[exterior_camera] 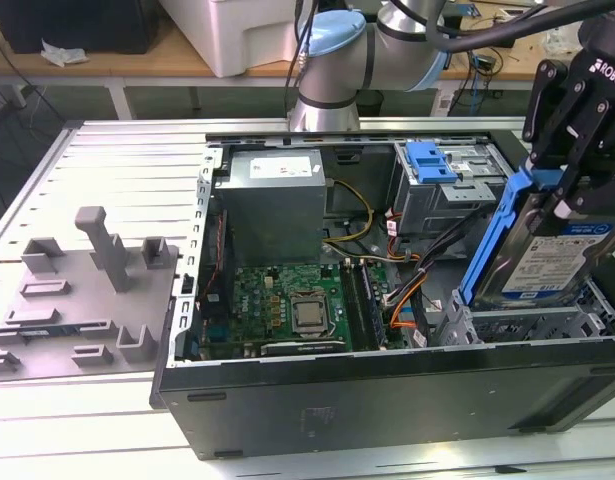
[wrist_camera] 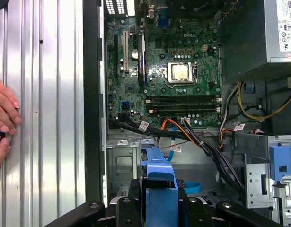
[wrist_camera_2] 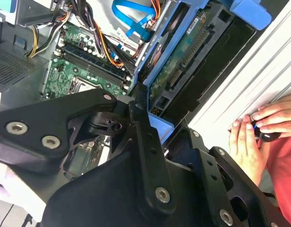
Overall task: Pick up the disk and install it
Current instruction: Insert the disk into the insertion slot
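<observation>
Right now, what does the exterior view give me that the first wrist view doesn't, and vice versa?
Exterior view adds: the disk with its labelled face, tilted over the drive bay in the gripper, plus grey fixture blocks beside the computer case, on the exterior view's left.
First wrist view adds: a person's hand resting on the ribbed table next to the case.
Shared: the motherboard, CPU socket, power supply and the disk's blue carrier.

Open computer case (exterior_camera: pixel 387 390) on table (exterior_camera: pixel 117 140), motherboard (exterior_camera: pixel 287 305) inside, disk (exterior_camera: pixel 552 255) tilted at the exterior view's right, held in the gripper (exterior_camera: pixel 559 185)
</observation>
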Robot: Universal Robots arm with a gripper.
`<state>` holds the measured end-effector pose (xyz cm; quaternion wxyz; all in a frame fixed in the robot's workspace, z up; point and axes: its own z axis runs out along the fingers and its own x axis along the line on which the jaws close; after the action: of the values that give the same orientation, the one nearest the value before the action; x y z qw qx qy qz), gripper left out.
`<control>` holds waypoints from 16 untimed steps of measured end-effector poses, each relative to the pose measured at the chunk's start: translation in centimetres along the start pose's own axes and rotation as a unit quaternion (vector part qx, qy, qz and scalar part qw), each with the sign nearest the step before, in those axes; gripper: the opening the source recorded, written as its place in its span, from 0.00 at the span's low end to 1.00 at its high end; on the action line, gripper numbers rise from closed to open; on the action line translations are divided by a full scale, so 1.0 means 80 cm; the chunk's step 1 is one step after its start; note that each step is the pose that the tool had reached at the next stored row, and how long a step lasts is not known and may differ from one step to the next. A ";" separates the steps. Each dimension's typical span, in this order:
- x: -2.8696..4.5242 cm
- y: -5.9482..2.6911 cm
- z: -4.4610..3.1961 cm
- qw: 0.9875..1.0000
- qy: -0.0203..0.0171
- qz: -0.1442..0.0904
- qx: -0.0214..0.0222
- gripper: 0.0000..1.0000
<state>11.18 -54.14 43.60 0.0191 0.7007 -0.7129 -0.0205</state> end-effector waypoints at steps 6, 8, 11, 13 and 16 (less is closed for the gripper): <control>0.0000 0.000 0.0032 1.000 0.000 0.000 0.000 0.37; 0.0000 0.000 0.0045 1.000 0.000 0.000 0.000 0.37; 0.0000 0.000 0.0069 1.000 0.000 0.000 -0.001 0.37; 0.0000 0.000 0.0072 1.000 0.000 0.000 -0.001 0.37; 0.0000 0.000 0.0071 1.000 0.000 0.000 -0.003 0.37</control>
<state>11.19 -54.14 43.03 0.0208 0.7006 -0.7129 -0.0224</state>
